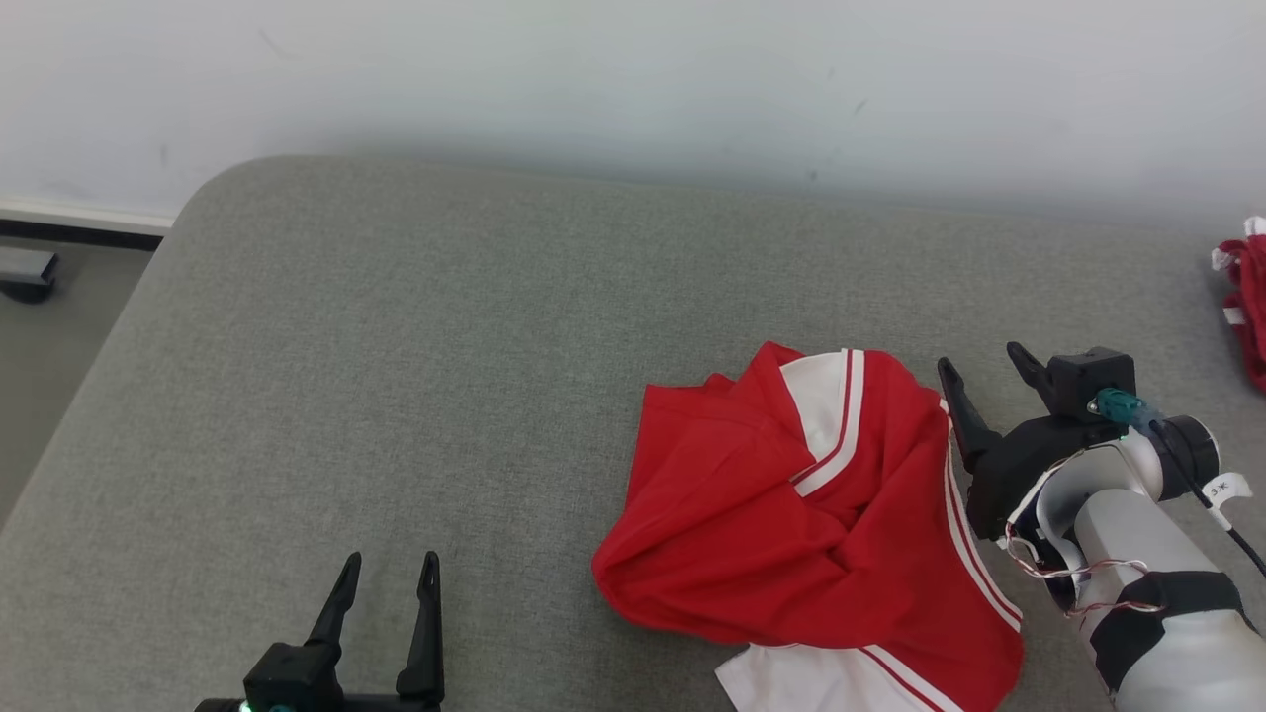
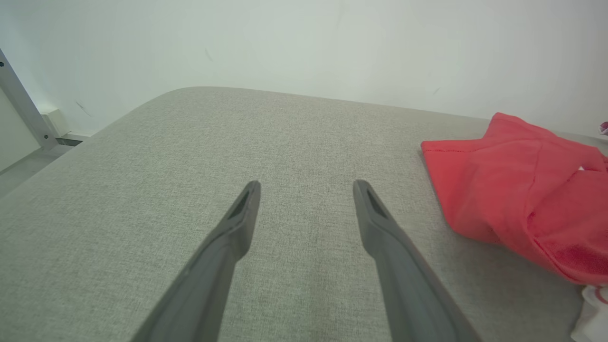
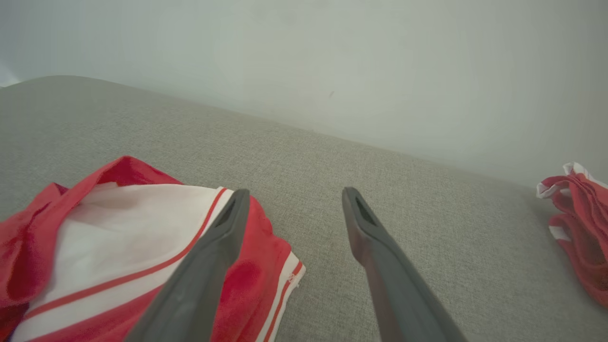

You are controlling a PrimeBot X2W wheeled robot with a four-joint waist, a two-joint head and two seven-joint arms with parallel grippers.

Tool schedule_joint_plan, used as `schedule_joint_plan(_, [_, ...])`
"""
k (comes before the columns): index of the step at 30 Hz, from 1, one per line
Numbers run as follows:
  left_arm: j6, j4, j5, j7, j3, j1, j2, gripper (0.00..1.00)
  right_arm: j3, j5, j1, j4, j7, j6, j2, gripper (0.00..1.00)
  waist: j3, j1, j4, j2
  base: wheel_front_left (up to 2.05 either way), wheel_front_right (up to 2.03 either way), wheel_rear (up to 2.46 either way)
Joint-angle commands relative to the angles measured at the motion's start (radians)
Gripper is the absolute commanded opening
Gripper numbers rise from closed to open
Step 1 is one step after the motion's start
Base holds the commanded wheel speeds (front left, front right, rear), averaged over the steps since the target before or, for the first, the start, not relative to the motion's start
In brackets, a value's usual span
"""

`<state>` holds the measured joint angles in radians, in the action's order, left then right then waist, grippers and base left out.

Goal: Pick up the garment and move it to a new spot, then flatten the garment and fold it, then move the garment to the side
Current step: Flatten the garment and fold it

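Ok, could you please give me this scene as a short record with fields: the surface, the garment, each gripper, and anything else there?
surface: grey padded surface against a pale wall
garment: red and white garment, crumpled, lying on the surface's right part
left arm: left gripper open, empty, well apart from the garment
right arm: right gripper open, empty, close beside the garment's right edge
other: second red and white cloth at the far right

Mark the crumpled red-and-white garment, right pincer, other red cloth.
Crumpled red-and-white fabric garment (image 1: 732, 514): head view, red middle.
Right pincer (image 1: 979, 356): head view, between fingertips.
Other red cloth (image 3: 579, 223): right wrist view, folds.
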<state>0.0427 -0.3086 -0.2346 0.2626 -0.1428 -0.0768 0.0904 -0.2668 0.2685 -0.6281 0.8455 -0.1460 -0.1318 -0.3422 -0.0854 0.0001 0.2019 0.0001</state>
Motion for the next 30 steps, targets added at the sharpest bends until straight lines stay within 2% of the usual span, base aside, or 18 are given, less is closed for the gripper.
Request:
schedule_joint_plan(1, [-0.002, 0.002, 0.009, 0.003, -0.001, -0.018, -0.006, 1.00, 0.008, -0.006, -0.031, 0.048, -0.004, 0.003, -0.001, 1.00, -0.045, -0.0001, 0.042, -0.0001, 0.00, 0.00, 0.00])
schedule_joint_plan(7, [0.002, 0.002, 0.010, 0.003, -0.008, -0.040, -0.014, 1.00, 0.038, -0.003, -0.089, 0.225, 0.002, 0.003, 0.013, 1.00, -0.078, -0.0001, 0.072, -0.0001, 0.00, 0.00, 0.00])
schedule_joint_plan(15, [0.005, -0.010, 0.012, 0.003, -0.001, -0.054, -0.021, 1.00, 0.007, 0.020, -0.103, 0.346, 0.032, 0.003, 0.058, 1.00, -0.086, -0.0001, 0.075, -0.0001, 0.00, 0.00, 0.00])
schedule_joint_plan(16, [0.005, -0.011, 0.012, 0.003, -0.001, -0.056, -0.022, 1.00, 0.000, 0.028, -0.102, 0.354, 0.038, 0.003, 0.066, 0.85, -0.087, -0.0001, 0.075, -0.0001, 0.00, 0.00, 0.00])
schedule_joint_plan(17, [0.005, -0.012, 0.012, 0.003, -0.001, -0.058, -0.023, 1.00, -0.007, 0.036, -0.105, 0.359, 0.041, 0.003, 0.070, 0.36, -0.088, -0.0001, 0.074, -0.0001, 0.00, 0.00, 0.00])
schedule_joint_plan(18, [0.006, -0.012, 0.013, 0.003, 0.000, -0.060, -0.023, 1.00, -0.014, 0.043, -0.107, 0.361, 0.042, 0.003, 0.074, 0.00, -0.088, -0.0001, 0.072, -0.0001, 0.00, 0.00, 0.00])
schedule_joint_plan(24, [0.003, -0.010, 0.016, 0.003, 0.008, -0.056, -0.027, 1.00, -0.059, 0.080, -0.146, 0.331, -0.014, 0.003, 0.055, 0.00, -0.084, -0.0001, 0.053, -0.0001, 0.00, 0.00, 0.00])
schedule_joint_plan(30, [0.006, -0.007, 0.018, 0.003, 0.017, -0.041, -0.029, 1.00, -0.058, 0.102, -0.191, 0.326, -0.078, 0.003, -0.041, 0.00, -0.062, -0.0001, 0.034, -0.0001, 0.00, 0.00, 0.00])
